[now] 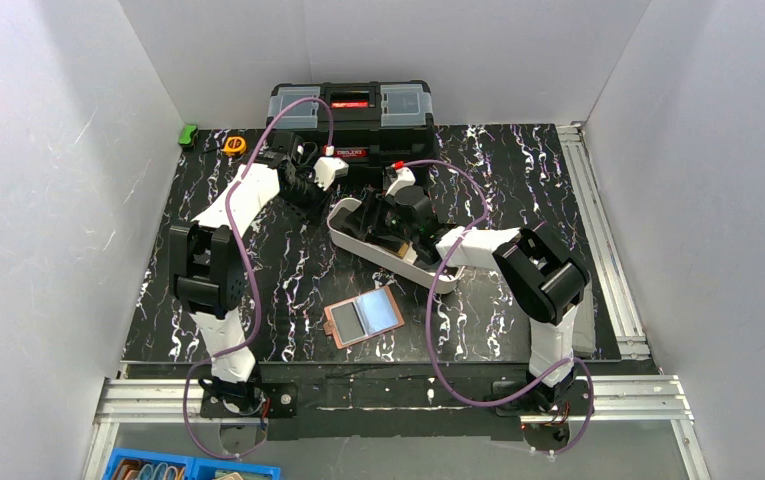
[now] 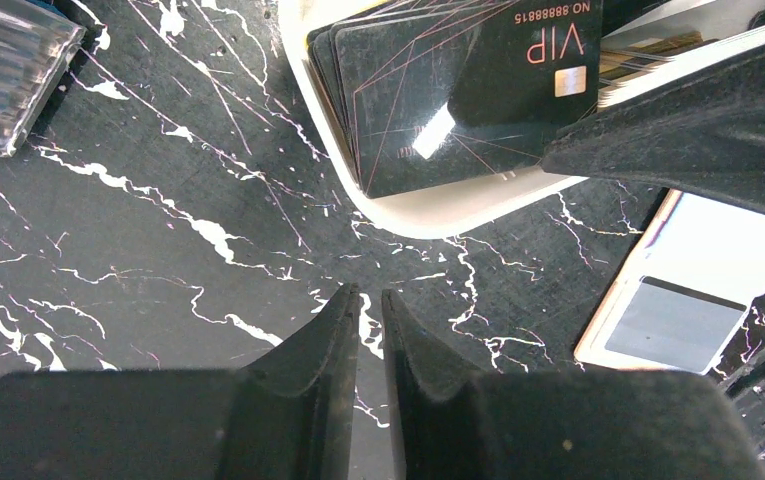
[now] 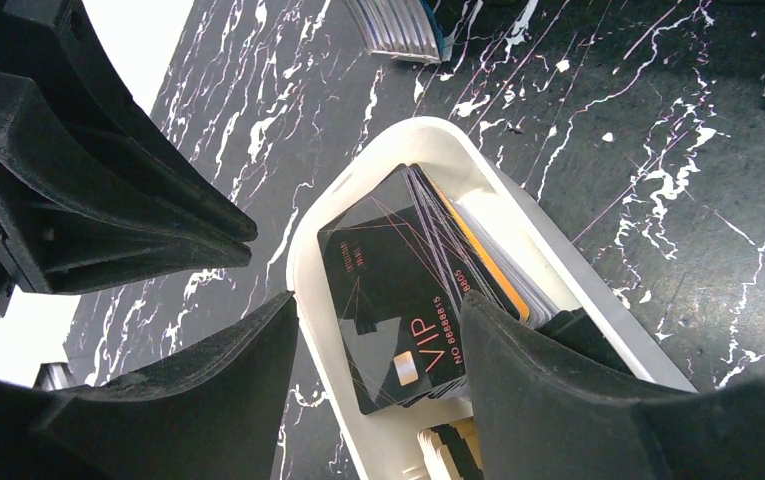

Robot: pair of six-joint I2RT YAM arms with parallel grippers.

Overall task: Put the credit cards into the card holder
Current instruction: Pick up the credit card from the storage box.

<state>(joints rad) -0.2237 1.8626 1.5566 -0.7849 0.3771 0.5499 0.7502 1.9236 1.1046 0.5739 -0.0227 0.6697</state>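
Right fingers (image 3: 208,390) spread astride white tray (image 3: 358,150) rim, black credit cards (image 3: 388,290) stacked inside

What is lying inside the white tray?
A stack of cards, a black VIP card on top; orange and white edges show beneath. Their faces are covered, and the right gripper hides the near end of the tray.

Mid black marbled table (image 1: 288,270): long white oval plastic tray (image 2: 438,212), stack of glossy black plastic cards (image 2: 428,100) inside. Just in front, toward the arms: open tan-pink leather wallet (image 1: 343,325), pale blue-grey card (image 1: 378,312) on it. Behind the tray, back edge: black plastic toolbox (image 1: 350,120).
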